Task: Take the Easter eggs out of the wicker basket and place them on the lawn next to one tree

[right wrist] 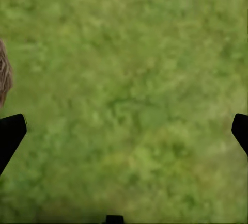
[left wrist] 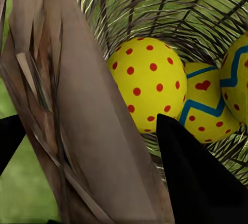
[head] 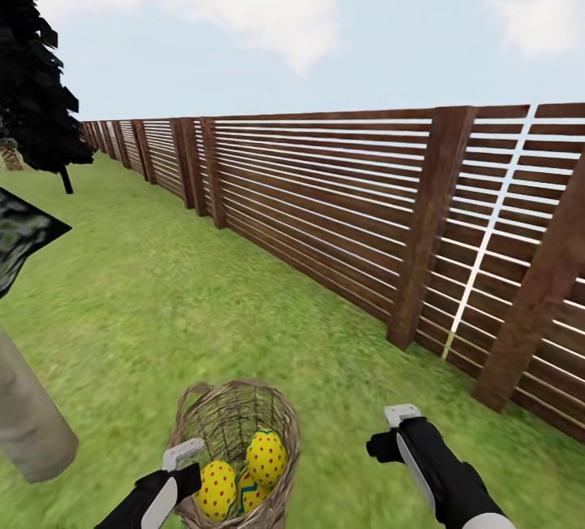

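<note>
While the left gripper (left wrist: 88, 146) grips the wicker basket (head: 236, 415) handle, smooth eggs (left wrist: 147, 84) sit beyond its fingertips, likely slippery; right gripper (right wrist: 124, 131) gapes empty.

Brown slatted fence (head: 341, 212) under pale cloudy sky (head: 325, 17)

a fenced garden outdoors: green lawn (head: 162, 301) across the lower frame, a brown slatted wooden fence (head: 341, 196) running rightward, cloudy blue sky (head: 284, 17) above.
</note>
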Available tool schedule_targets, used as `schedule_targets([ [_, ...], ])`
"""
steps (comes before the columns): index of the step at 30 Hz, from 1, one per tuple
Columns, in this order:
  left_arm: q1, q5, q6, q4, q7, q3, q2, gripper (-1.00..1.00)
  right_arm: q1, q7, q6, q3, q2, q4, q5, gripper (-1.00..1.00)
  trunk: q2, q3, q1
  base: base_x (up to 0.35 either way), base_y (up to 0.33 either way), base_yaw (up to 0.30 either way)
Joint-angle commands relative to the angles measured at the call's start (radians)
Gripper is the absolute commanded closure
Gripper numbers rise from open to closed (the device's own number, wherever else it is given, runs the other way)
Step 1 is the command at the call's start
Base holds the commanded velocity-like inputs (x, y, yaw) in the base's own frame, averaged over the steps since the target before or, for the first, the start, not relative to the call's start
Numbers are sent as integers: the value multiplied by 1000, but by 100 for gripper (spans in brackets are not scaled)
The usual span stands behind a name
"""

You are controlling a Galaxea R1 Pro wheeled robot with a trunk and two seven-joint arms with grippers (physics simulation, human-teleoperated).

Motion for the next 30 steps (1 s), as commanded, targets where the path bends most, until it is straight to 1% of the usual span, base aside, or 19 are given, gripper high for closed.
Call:
schedule_targets([
  [1, 0, 8, 6, -3, 3, 2, 0, 100, 0, 1, 5, 3, -1, -2, 1, -100, 7, 2, -4, 0, 0, 290],
  [3, 0, 7, 6, -3, 2, 2, 0, 100, 0, 0, 5, 8, -1, -2, 1, -100, 21, 8, -12, 0, 0, 290],
  [5, 0, 7, 6, -3, 2, 2, -3, 100, 0, -1, 2, 51, -1, 21, 0, -100, 35, 15, -19, 0, 0, 290],
  [7, 0, 7, 6, -3, 2, 2, -5, 100, 0, -1, 1, 60, -2, 33, 0, -100, 49, 21, -27, 0, 0, 290],
  [12, 0, 5, 6, -3, 2, 2, -5, 100, 0, -1, 1, 62, -3, 34, 0, -100, 84, 37, -46, 0, 0, 290],
  [15, 0, 5, 6, -2, 1, 2, -7, 100, 0, -1, 1, 62, -4, 34, 0, -100, 105, 46, -58, 0, 0, 290],
  [17, 0, 4, 6, -1, 1, 2, -13, 100, 0, -1, 1, 62, -4, 34, 0, -100, 119, 52, -65, 0, 0, 290],
  [22, 0, 6, 6, -1, -1, 2, -14, 100, 0, -1, 1, 62, -4, 34, 0, -100, 154, 68, -84, 0, 0, 288],
  [27, 0, 7, 6, -1, -1, 2, -14, 100, 0, -1, 1, 60, -4, 34, -8, -100, 189, 84, -104, 0, 0, 36],
  [30, 0, 7, 6, -1, -1, 2, -13, 100, 0, -1, 1, 61, -4, 34, -3, -100, 210, 93, -115, 0, 0, 79],
])
